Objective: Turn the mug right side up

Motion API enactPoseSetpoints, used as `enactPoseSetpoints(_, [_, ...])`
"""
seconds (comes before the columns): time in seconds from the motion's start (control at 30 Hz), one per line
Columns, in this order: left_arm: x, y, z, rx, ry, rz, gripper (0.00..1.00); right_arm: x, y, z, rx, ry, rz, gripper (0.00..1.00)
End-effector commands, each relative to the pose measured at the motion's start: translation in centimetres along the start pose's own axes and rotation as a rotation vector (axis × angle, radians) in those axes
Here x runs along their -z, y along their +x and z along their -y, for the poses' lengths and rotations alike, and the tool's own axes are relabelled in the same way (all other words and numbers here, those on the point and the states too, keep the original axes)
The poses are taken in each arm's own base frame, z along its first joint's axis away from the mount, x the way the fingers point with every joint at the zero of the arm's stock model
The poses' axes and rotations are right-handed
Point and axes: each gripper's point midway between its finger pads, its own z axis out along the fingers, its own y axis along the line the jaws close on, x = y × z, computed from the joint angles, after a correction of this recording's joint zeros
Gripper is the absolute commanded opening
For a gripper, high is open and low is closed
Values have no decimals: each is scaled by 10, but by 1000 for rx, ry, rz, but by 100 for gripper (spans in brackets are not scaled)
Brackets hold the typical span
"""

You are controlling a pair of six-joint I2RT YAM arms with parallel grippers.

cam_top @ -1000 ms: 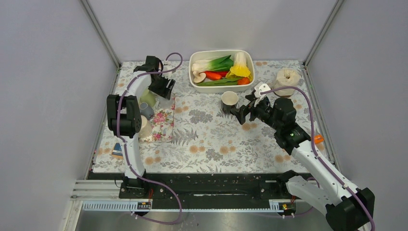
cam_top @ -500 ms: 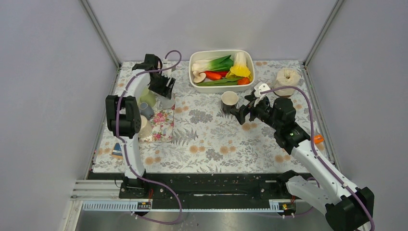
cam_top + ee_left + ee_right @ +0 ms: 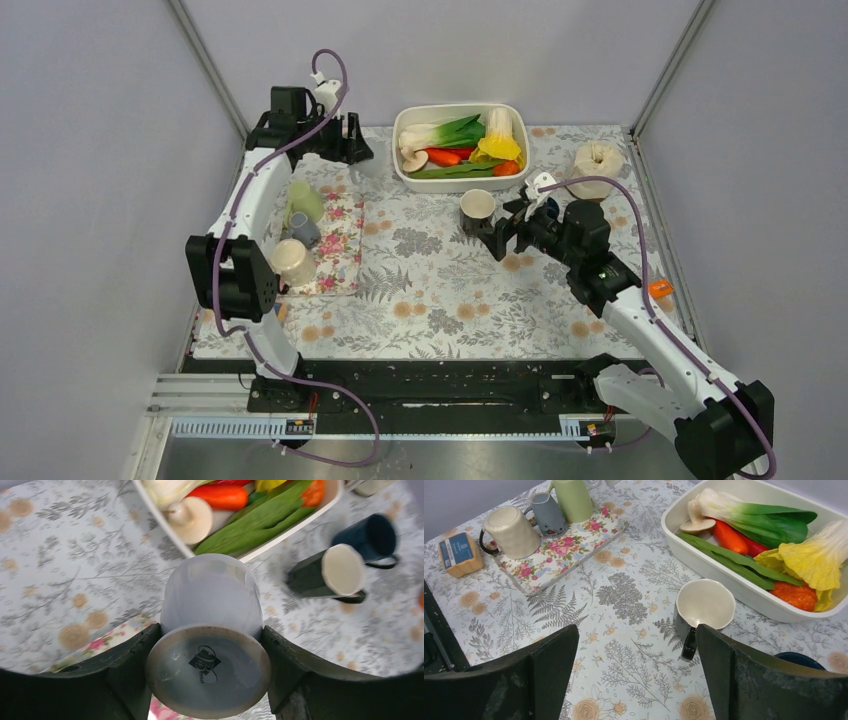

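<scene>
Sitting squarely between the left gripper's [image 3: 210, 636] fingers [image 3: 130, 660], the pale mug [image 3: 210, 595] shows its stamped base to the wrist. Its mouth points away, toward the dish [image 3: 280, 535] of vegetables just beyond. Both fingers press its sides near the base, grasping it. Further off, the right gripper [image 3: 636, 630] hangs spread wide and empty, a dark mug [image 3: 704, 605] just ahead of it.
</scene>
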Motion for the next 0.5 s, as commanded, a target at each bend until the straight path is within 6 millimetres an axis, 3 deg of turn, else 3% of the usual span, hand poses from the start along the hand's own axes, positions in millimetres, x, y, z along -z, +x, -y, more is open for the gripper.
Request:
enactPoseSetpoints(0.0, [28,-60,57,63,224,265,0,-8,-20,-9,-48,-66,45,97])
enactPoseSetpoints(0.23, [36,-67,89,209,423,373,0,-25,-25,-27,-200,-184,13,98])
enactPoseSetpoints(0.47, [46,-60,115,350,651,442,0,-49,-38,-45,-407,-325,10,97])
